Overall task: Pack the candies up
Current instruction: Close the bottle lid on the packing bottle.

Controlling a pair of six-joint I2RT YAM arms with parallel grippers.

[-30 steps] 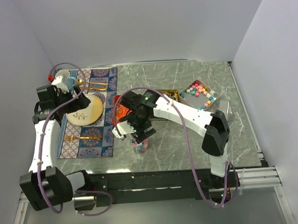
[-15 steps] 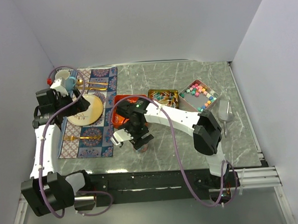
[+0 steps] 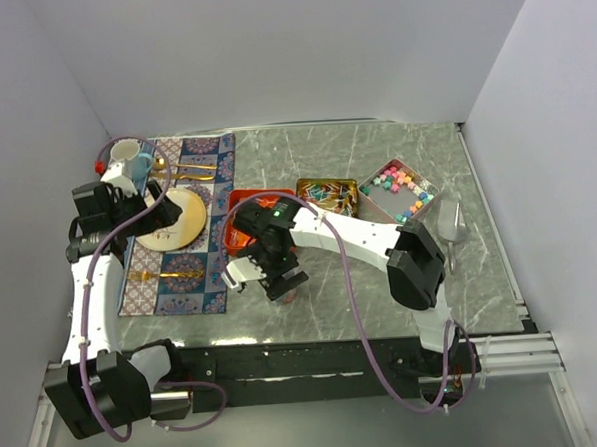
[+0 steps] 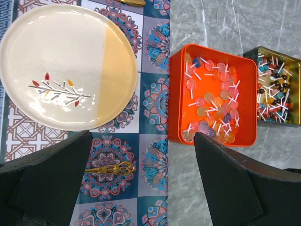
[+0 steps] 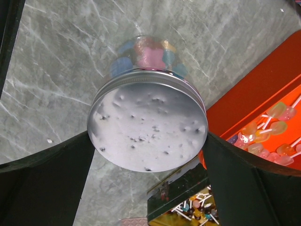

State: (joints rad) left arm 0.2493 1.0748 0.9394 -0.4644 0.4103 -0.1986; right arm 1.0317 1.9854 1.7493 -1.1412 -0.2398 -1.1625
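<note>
A clear jar with a silver lid [image 5: 146,127] holds pastel candies [image 5: 146,52] and stands on the marble near the front [image 3: 286,290]. My right gripper [image 5: 146,141] is over it, one finger on each side of the lid, still open. Ball candies fill a silver tin [image 3: 402,188]. Stick candies lie in a gold tin [image 3: 327,194] and an orange tray [image 4: 214,101]. My left gripper [image 4: 142,155] is open and empty above the patterned placemat [image 4: 155,165], over the plate.
A cream plate [image 4: 66,66] and gold cutlery [image 4: 110,168] lie on the placemat. A white cup [image 3: 125,152] stands at the back left. A silver scoop [image 3: 451,221] lies at the right. Walls close in the back and sides.
My right arm has folded in and its gripper has settled round the jar's lid. My left gripper has barely moved over the plate.
</note>
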